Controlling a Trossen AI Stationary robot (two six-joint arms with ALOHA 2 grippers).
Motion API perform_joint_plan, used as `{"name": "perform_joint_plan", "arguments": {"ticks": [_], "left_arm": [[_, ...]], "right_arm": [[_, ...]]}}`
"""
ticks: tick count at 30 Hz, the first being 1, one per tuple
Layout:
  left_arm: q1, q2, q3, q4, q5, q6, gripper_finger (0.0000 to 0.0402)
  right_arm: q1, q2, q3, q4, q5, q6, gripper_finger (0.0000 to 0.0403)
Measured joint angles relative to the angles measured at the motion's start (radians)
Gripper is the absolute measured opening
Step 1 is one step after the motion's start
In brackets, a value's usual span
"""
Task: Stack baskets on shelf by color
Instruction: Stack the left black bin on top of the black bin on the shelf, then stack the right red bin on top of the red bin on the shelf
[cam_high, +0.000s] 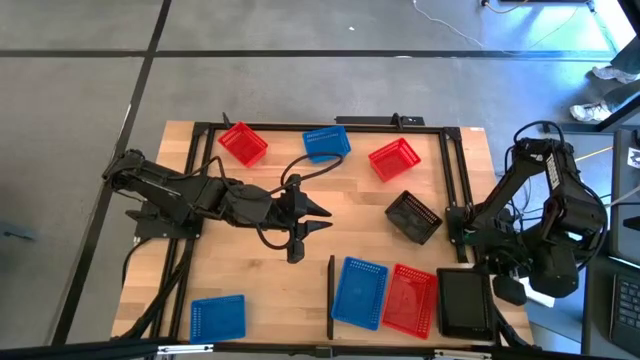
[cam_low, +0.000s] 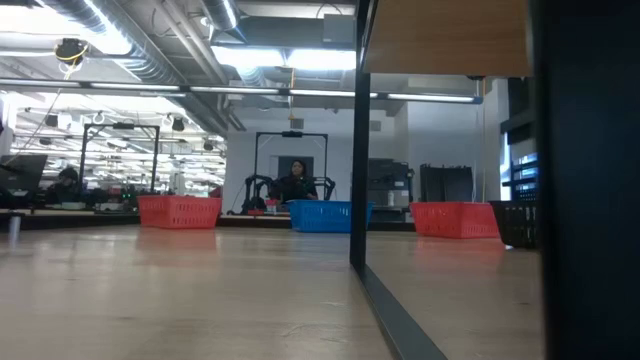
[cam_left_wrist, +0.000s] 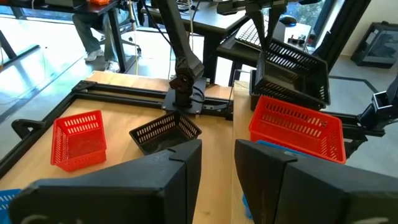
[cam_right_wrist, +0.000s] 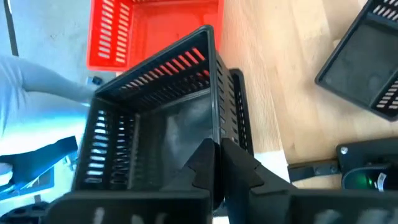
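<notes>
wood table (cam_high: 250, 280) carries red, blue, black baskets (cam_high: 243, 143); three on shelf (cam_high: 400, 322).

The table (cam_high: 260, 270) is pale butcher-block wood, smooth with a faint sheen. The baskets, red (cam_high: 243, 143), blue (cam_high: 359, 292) and black (cam_high: 413, 216), look like latticed plastic, slightly glossy. The frame rails (cam_high: 300, 126) look like matt black metal.

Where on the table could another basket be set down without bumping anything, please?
Bare wood lies between the blue plastic basket at the near-left corner and the thin black bar. The top's middle, between the left tool and the tilted black latticed basket, is free too. Right of the bar is crowded: blue, red and black baskets sit together.
</notes>
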Motion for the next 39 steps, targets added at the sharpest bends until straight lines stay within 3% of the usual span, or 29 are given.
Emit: {"name": "perform_joint_plan", "arguments": {"ticks": [9,22,29,33,39], "left_arm": [[0.000,0.000,0.000,0.000,0.000,0.000,0.0089],[0.000,0.000,0.000,-0.012,0.000,0.000,0.0089],[0.000,0.000,0.001,-0.076,-0.001,-0.015,0.0089],[0.000,-0.030,0.000,-0.221,0.024,-0.172,0.0089],[-0.032,-0.059,0.001,-0.493,0.181,-0.409,0.0089]], "right_arm": [[0.000,0.001,0.000,0.005,0.022,-0.001,0.0075],[-0.001,0.001,0.000,0.025,0.017,-0.001,0.0078],[-0.002,-0.001,0.001,0.023,0.186,-0.002,0.0020],[-0.002,-0.002,0.016,0.019,0.280,-0.005,0.0007],[-0.002,-0.003,0.054,0.017,0.421,-0.086,0.0004]]}}
